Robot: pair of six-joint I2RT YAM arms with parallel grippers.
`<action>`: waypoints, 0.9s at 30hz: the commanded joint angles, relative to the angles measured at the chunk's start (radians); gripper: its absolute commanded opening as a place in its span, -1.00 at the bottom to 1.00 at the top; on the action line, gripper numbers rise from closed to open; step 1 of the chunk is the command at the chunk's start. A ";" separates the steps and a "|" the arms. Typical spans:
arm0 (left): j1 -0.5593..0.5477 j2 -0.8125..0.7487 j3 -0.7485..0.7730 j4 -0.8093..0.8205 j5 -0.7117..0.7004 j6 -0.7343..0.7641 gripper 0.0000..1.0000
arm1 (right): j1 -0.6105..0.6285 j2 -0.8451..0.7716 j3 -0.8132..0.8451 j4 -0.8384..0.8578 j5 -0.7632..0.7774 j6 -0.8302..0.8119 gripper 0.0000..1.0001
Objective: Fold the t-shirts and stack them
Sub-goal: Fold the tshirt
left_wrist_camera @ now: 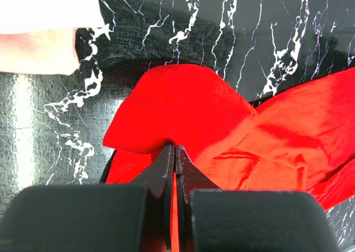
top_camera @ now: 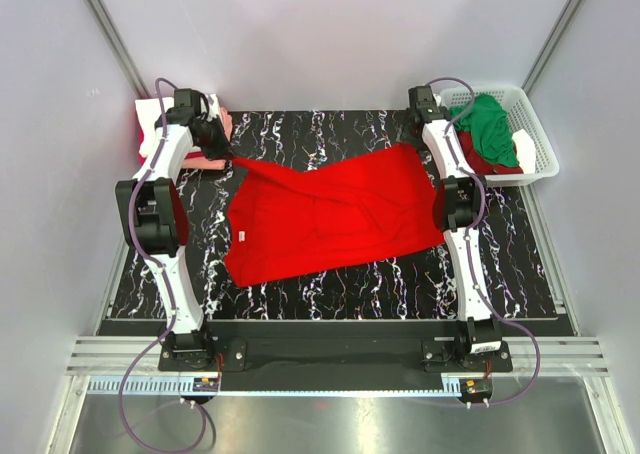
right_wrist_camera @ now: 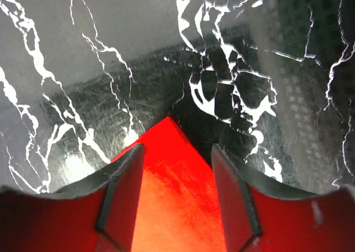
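Both white-and-black arms reach far forward. The left black two-finger end effector (left_wrist_camera: 173, 150) has its jaws pressed together on a fold of the bright red t-shirt (left_wrist_camera: 222, 119). The right end effector (right_wrist_camera: 177, 152) has its jaws spread apart.

A bright red t-shirt (top_camera: 330, 214) lay spread mid-frame, one corner drawn toward the upper left, near a folded white t-shirt (top_camera: 150, 114) and a pink t-shirt (top_camera: 222, 126). A green t-shirt (top_camera: 490, 124) lay crumpled at upper right.

Light was bright and even overhead; white glare smeared the glossy black mat (right_wrist_camera: 72, 163), and close foreground looked soft.
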 commanded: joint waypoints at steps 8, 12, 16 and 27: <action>-0.009 0.001 0.006 0.018 0.027 0.016 -1.00 | 0.045 0.055 0.020 0.001 0.058 -0.038 -0.33; -0.023 0.022 0.020 0.027 0.025 0.048 -1.00 | 0.043 0.047 0.036 0.006 0.066 -0.041 -1.00; -0.041 0.070 0.109 -0.005 0.036 0.069 -1.00 | 0.030 0.026 0.076 -0.002 0.055 -0.026 -1.00; -0.096 0.190 0.431 -0.054 0.059 0.114 -1.00 | -0.067 -0.257 -0.135 0.156 0.053 0.012 -1.00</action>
